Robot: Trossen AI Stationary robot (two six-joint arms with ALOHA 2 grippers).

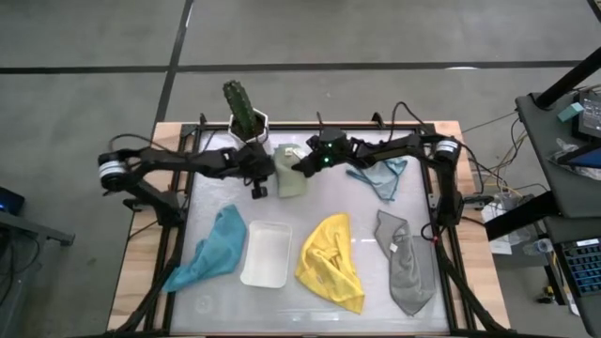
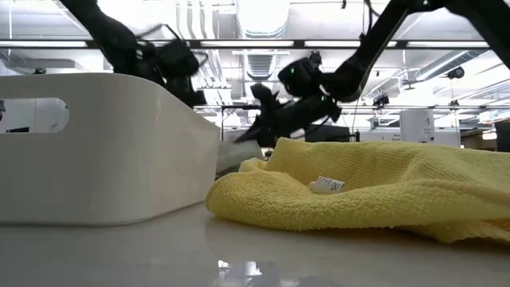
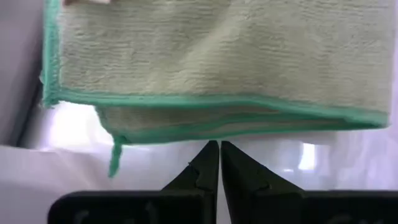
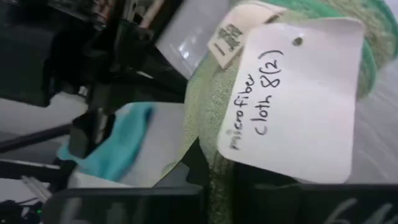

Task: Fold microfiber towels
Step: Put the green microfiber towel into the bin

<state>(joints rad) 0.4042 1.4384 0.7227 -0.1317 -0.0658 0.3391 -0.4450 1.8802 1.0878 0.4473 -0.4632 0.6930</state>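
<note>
- The pale green towel point(image 1: 291, 171) lies part-folded near the table's point(image 1: 310, 300) back edge, between both arms.
- The right gripper point(image 1: 300, 167) is clamped on that towel's edge, its paper tag point(image 4: 298, 93) right up against the wrist camera.
- The left gripper point(image 1: 260, 191) sits just beside the towel, fingers pressed together, holding nothing.
- I'd say the fold goes best if the right carries its edge over squarely, matching the green hems point(image 3: 205, 102).
- Teal towel point(image 1: 214, 249), yellow towel point(image 1: 331, 261) and grey towel point(image 1: 406, 263) wait along the front edge, either side of the white tray point(image 1: 267, 253); light blue towel point(image 1: 380, 174) is back right.
</note>
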